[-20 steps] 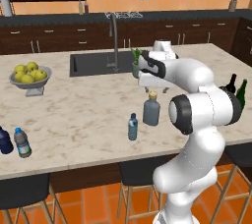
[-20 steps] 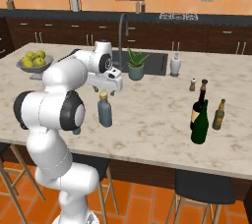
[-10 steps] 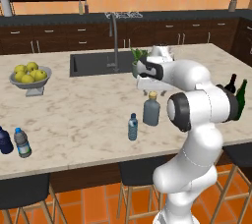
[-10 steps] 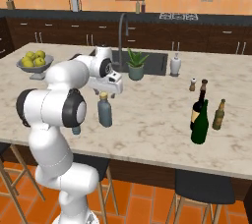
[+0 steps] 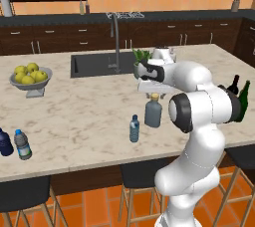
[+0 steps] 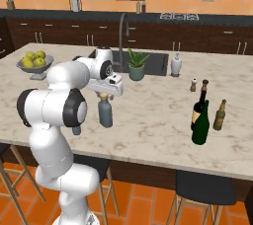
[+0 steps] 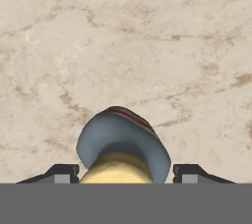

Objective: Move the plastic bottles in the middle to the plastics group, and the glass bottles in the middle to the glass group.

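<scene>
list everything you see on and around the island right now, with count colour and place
grey-blue bottle: 1, tan stopper, middle of the counter, right under the gripper
small water bottle: 1, clear with blue cap, front of the counter near the grey-blue bottle
navy bottle: 1, dark blue, front left edge
clear bottle: 1, blue cap, beside the navy bottle
green wine bottle: 1, dark green, right side
black wine bottle: 1, pale label, behind the green one
brown bottle: 1, right of the wine bottles
fruit bowl: 1, grey, yellow-green fruit, left
plant: 1, green, by the sink
sink: 1, dark, back of the island
gripper: 1, dark tips either side of the stopper
</scene>
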{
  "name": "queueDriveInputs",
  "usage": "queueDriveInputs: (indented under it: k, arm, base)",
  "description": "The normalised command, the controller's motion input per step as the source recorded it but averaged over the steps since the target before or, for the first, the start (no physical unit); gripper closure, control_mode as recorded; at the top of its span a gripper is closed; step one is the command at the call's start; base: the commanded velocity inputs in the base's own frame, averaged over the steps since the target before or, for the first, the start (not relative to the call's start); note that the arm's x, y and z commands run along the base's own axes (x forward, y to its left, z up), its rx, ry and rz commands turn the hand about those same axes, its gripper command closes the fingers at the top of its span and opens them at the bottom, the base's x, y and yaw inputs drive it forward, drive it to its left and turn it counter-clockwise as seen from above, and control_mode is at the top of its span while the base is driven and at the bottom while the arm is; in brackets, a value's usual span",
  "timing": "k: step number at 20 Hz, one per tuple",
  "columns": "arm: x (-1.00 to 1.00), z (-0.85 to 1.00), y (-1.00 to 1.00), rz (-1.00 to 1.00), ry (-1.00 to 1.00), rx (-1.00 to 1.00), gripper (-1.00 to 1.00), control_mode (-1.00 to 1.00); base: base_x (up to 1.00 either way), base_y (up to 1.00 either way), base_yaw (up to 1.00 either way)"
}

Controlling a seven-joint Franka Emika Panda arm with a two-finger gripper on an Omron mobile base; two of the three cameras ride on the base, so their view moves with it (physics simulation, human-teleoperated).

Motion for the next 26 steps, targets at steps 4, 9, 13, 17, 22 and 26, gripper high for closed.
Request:
queueDriveInputs:
  k: [4,9,13,17,22,26]
  arm:
    - [0.0,0.0,0.0,0.0,0.0,0.0,1.0,-1.0]
    - [-0.01,0.13,-0.12,-0.04,0.0,0.0,1.0,-1.0]
    - [-0.23,0.52,-0.59,-0.07,0.0,0.06,1.0,-1.0]
    - [-0.6,0.28,-0.79,-0.11,0.0,0.1,1.0,-1.0]
    - [-0.31,0.07,-0.96,-0.19,0.0,0.05,1.0,-1.0]
    - [-0.1,0.01,-0.75,-0.24,-0.02,0.01,1.0,-1.0]
  base:
    - [0.0,0.0,0.0]
    - [0.0,0.0,0.0]
    - [0.0,0.0,0.0]
    - [0.0,0.0,0.0]
    - [0.0,0.0,0.0]
    - [0.0,0.0,0.0]
